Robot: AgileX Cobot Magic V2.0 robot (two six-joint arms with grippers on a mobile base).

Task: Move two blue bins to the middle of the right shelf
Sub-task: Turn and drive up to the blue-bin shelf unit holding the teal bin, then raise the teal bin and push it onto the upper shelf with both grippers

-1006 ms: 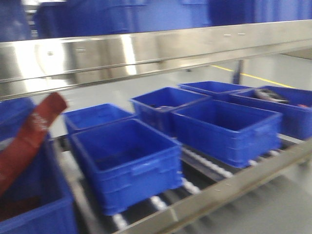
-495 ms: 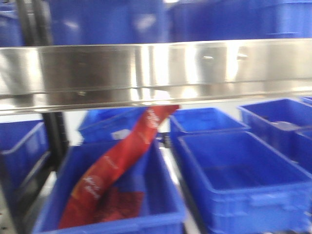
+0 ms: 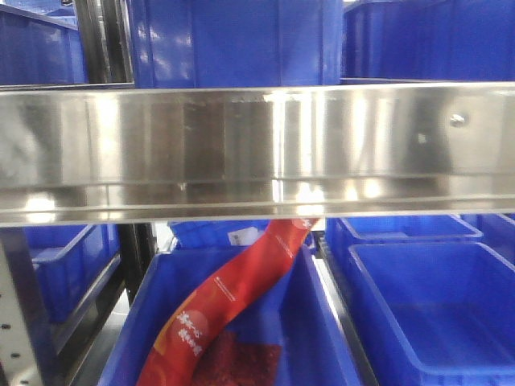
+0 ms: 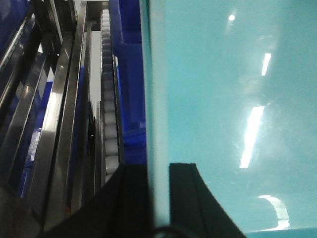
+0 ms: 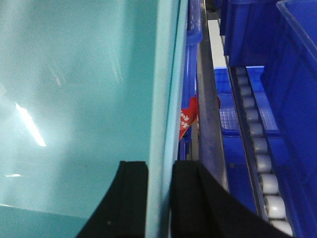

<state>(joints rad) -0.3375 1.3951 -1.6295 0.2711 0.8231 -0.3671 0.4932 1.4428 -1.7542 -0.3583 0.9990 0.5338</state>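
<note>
Carrying step, by my reading: the left pincer [image 4: 158,198] grips one rim of a pale blue bin [image 4: 228,99], the right pincer [image 5: 159,198] the opposite rim — held near the steel shelf rail [image 3: 257,149]. Next: find the right shelf's middle level.

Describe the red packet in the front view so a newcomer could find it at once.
Start at the wide steel shelf beam that spans the front view. Directly under its middle sits a dark blue bin, and the red packet leans slantwise inside it, its top reaching up to the beam. It is the brighter of the two red things in that bin.
</note>
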